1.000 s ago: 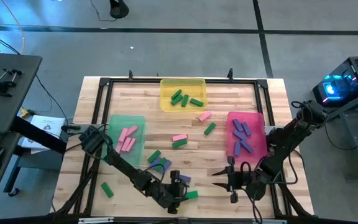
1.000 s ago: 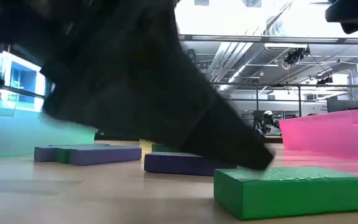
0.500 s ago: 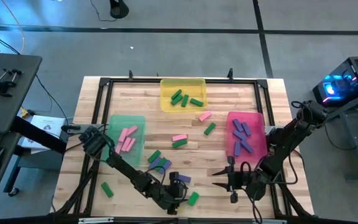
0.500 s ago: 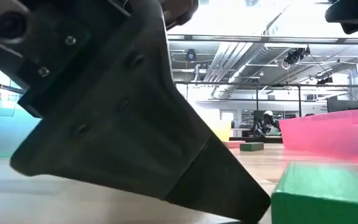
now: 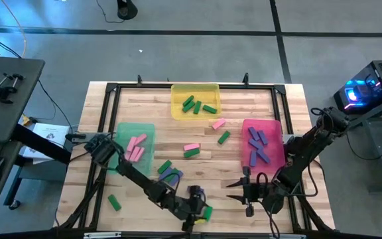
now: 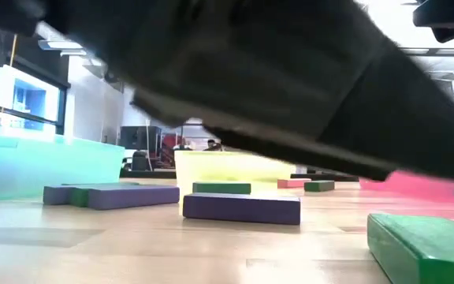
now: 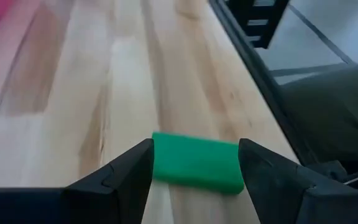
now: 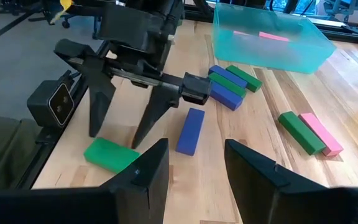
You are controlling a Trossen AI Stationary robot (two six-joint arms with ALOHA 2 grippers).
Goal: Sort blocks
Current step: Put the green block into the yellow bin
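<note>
one smooth rectangular green block point(image 7: 196, 161) between left end effector point(image 7: 194, 171) fingers.

- Pale striped wooden tabletop point(image 5: 151, 106), its planks alternating light and darker tan, framed by a black metal rail point(image 5: 191, 85).
- Translucent yellow plastic tray point(image 5: 176, 108) at the far edge, holding green bar blocks point(image 5: 197, 105).
- Translucent green plastic tray point(image 5: 146, 128) near the left edge, holding pink bar blocks point(image 5: 135, 147).
- Translucent pink-red plastic tray point(image 5: 276, 125) near the right edge, holding blue-purple bar blocks point(image 5: 257, 143).
- Bright green rectangular block point(image 7: 196, 162) at the near edge, between dark fingers.
- Blue-purple bar block point(image 8: 191, 130) beside it.
- Pink and green bar blocks side by side point(image 5: 191, 149) mid-table.
</note>
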